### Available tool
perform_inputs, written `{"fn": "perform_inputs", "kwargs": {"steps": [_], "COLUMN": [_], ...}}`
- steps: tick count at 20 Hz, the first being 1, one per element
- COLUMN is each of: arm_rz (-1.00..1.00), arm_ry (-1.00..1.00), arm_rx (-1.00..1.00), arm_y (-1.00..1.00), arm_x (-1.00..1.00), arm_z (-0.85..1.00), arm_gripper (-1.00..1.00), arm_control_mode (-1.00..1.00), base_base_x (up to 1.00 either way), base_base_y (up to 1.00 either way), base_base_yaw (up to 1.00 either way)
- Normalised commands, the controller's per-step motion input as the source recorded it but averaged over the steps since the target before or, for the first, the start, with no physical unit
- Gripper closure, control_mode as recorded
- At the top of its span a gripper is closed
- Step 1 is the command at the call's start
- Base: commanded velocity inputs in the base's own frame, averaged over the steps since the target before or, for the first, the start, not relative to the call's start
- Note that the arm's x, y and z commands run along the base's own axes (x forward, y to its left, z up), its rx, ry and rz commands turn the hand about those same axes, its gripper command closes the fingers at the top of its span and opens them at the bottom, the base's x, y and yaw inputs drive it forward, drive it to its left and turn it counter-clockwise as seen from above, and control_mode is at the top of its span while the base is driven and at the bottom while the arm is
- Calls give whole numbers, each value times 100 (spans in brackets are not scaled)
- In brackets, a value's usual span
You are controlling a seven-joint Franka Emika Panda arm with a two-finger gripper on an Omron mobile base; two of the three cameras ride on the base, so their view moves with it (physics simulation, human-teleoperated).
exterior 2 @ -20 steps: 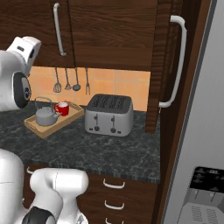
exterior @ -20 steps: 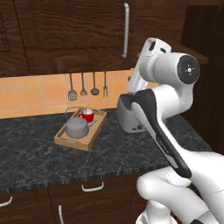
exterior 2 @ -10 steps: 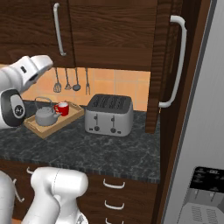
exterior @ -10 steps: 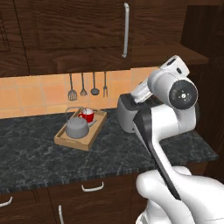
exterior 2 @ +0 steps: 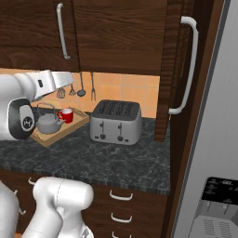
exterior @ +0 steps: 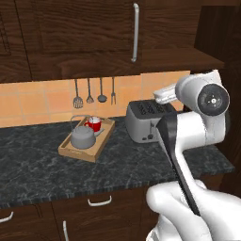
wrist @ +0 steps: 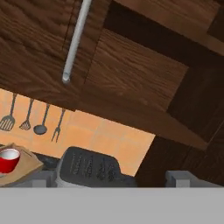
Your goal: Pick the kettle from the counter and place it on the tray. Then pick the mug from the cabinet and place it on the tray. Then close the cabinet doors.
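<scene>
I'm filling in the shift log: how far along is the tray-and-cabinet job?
Done: the squat grey metal kettle and small red mug sit on the light-wood tray. The left dark wood cabinet door looks shut. In hand: nothing; the gripper is open. Left: the right door stands open edge-on.

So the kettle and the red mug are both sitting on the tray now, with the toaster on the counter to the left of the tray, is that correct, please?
Not quite: the toaster stands to the right of the tray, not the left, as the left base view shows. The rest holds: the kettle and the red mug both sit on the tray, on the counter.
</scene>
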Motion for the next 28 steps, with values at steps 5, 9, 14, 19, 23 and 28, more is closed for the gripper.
{"fn": "perform_inputs", "kwargs": {"steps": [5, 9, 14, 19, 23, 28], "arm_rz": [-11, -12, -22, -26, -15, -8], "arm_ry": [-11, -12, -7, -26, -27, -27], "arm_rx": [33, 44, 39, 39, 32, 34], "arm_y": [-65, -95, -78, -24, -17, -35], "arm_x": [-51, -25, -43, -63, -24, -46], "arm_z": [-23, -1, -18, -2, 21, 16], "arm_gripper": [-100, -100, -100, -100, -100, -100], "arm_control_mode": [-100, -100, -100, -100, -100, -100], "base_base_x": [0, 0, 0, 0, 0, 0], "base_base_y": [0, 0, 0, 0, 0, 0], "base_base_yaw": [0, 0, 0, 0, 0, 0]}}
